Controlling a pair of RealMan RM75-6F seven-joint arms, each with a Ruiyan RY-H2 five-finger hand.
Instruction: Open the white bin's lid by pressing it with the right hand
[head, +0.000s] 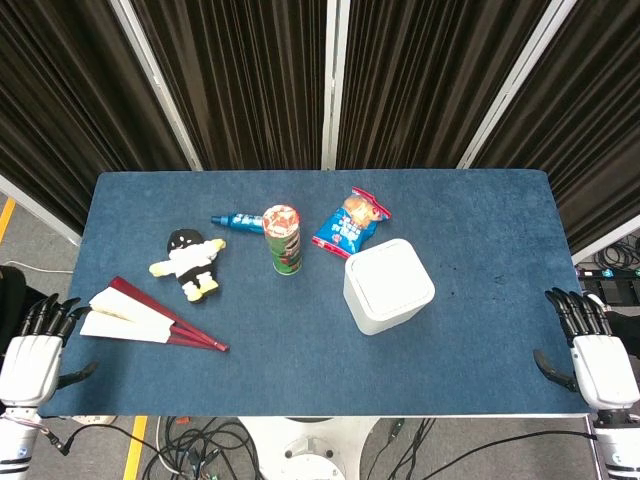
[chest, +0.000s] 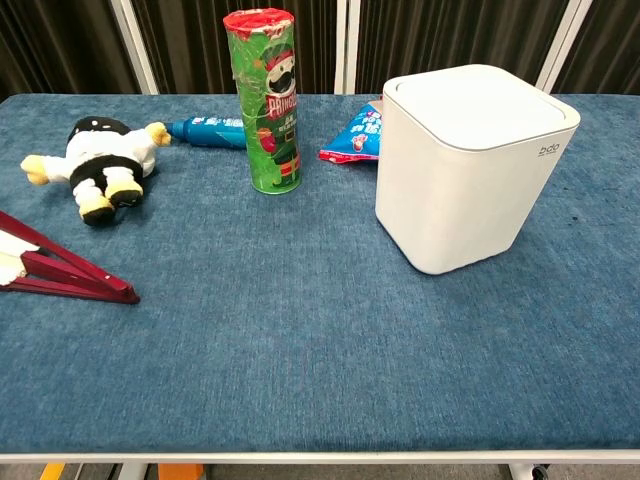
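The rounded white plastic bin (head: 389, 287), its smooth lid (chest: 472, 98) flat and closed, stands right of the middle of the blue felt-like table (head: 480, 220), within the right hand's (head: 598, 352) reach. That hand waits off the right front corner, fingers spread, holding nothing; the left hand (head: 33, 350) mirrors it at the left front corner.

Can (head: 283, 240) left of bin (head: 389, 286) (snack bag (head: 350, 222) behind).

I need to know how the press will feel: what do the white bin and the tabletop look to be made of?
The white bin looks like hard matte plastic: smooth walls, rounded corners, a crisp lid seam. The table seems covered in blue felt or short-pile fabric, going by its fuzzy, mottled texture.
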